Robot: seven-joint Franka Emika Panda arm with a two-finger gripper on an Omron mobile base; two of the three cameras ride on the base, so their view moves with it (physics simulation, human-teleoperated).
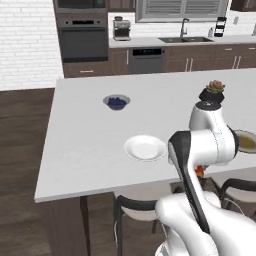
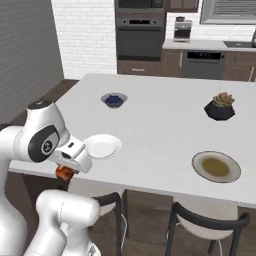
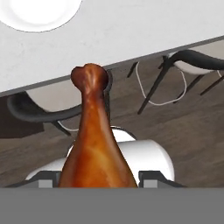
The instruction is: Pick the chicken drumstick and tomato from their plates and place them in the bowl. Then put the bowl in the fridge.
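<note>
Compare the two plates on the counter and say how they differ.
The white plate is plain white all over; the tan-rimmed plate has a brownish centre. The white plate lies near the counter's edge by the gripper, which holds the chicken drumstick; the tan-rimmed plate lies further right. Both are round, flat and bare.

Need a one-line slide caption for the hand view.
Gripper shut on the chicken drumstick, bone end pointing up-frame, off the counter edge, white plate at top left, stools below.

Island counter (image 2: 165, 130): white plate (image 2: 102, 146) at its near edge, blueberry bowl (image 2: 114, 100) behind that plate, potted plant (image 2: 220, 106) and tan-rimmed plate (image 2: 216, 166) to the plate's right
</note>
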